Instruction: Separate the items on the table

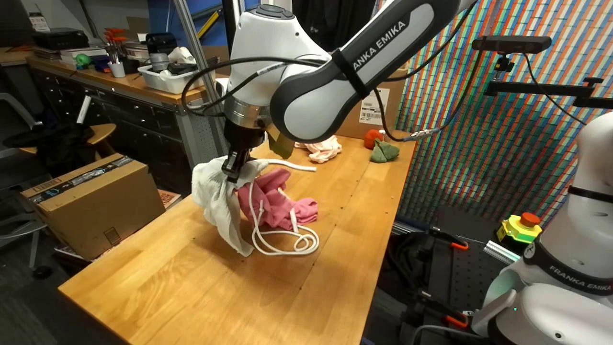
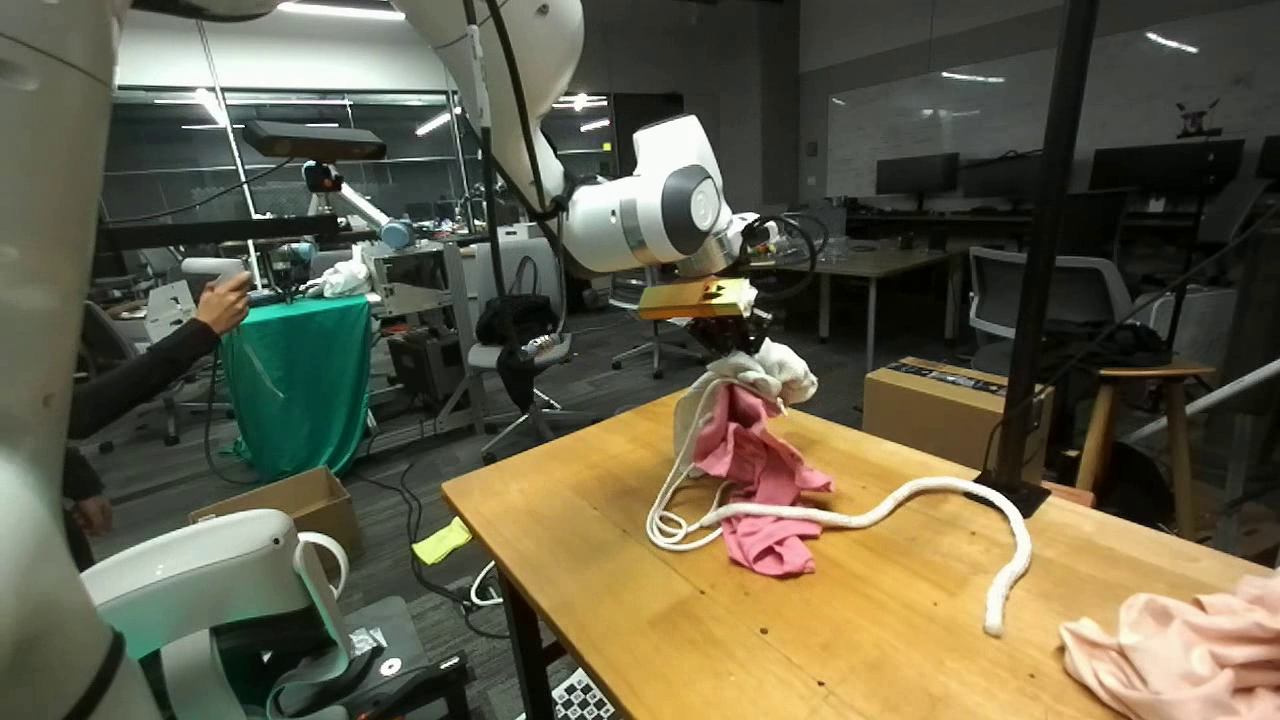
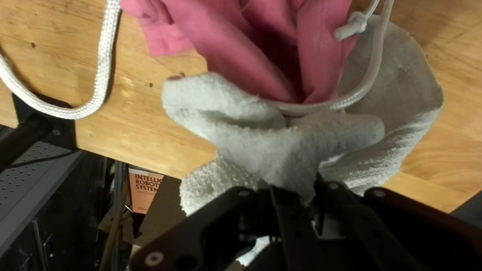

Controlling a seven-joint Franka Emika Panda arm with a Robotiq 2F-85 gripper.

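The hand (image 3: 296, 189) is closed narrow on a bunched fold of the white cloth (image 1: 216, 196) and holds it up over the counter (image 1: 230, 297); the rest hangs in a loose drape, and whether its lowest corner touches the wood I cannot tell. The pink-red cloth (image 2: 760, 465) rises to a peak just under the grip while its lower folds lie on the counter; the white rope (image 2: 858, 521) coils beside them, crosses them and runs along the wood to a free end; a thinner-looking strand (image 3: 344, 102) (seemingly part of the same rope) passes up between the white fold and the pink, its knotted tip dangling against the pink in the wrist view. A pale pink cloth (image 1: 325, 149), a green cloth (image 1: 384, 152) and a red thing (image 1: 372, 139) sit well apart from the tangle.

The present step looks to be drawing the white cloth out of the heap; it seems begun but not finished, since all three pieces meet near the grip. The next move calls for a slow rise with a firm pinch, so that pink and rope may slide off by their own weight; if they cling, a gentle sideways pull should help; then the white cloth wants setting down on a spot of its own; the likeliest trouble is a snagged loop dragging everything along.
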